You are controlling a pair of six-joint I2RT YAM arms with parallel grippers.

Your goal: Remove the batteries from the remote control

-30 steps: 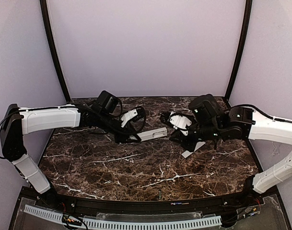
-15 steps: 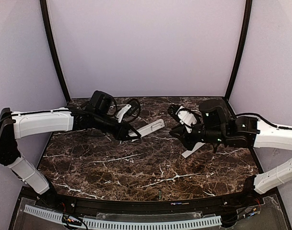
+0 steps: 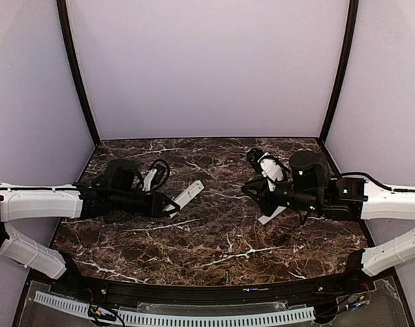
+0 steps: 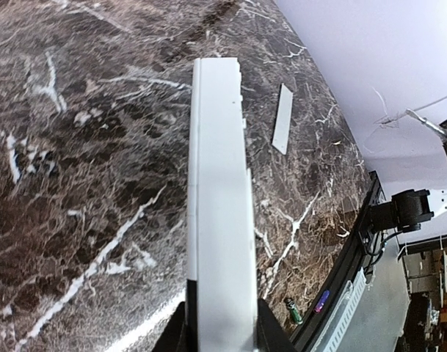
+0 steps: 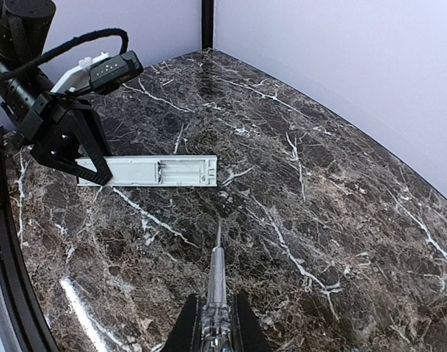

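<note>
Plainly the left gripper [image 3: 167,206] is clamped on one end of the remote [image 3: 185,195], carried over the left half of the table [image 3: 214,245], with the free end slanting toward the far right. From the left wrist the white bar runs straight out from between the fingers, so its long axis continues the gripper's own line. The right gripper [image 5: 216,326] is closed on a slim grey pointed tool, by its look a screwdriver [image 5: 217,275], which sticks out forward past the fingertips, thin tip leading.

What the next move turns on is how these two lie to each other. Seen from the right wrist, the remote is ahead and to the left, well apart. It lies crosswise to the tool's axis, with its opened side facing that camera. The bay looks pale, and I cannot make out a battery in it, though the view is too small to be sure. The cover [image 3: 272,212] lies flat on the table just on the near side of the right gripper.

My judgement is that the left arm should set the remote down on the table and let go while the right keeps its tool. If a cell remains in the bay, the right arm would have to cross leftward and meet the remote side-on, across its length
</note>
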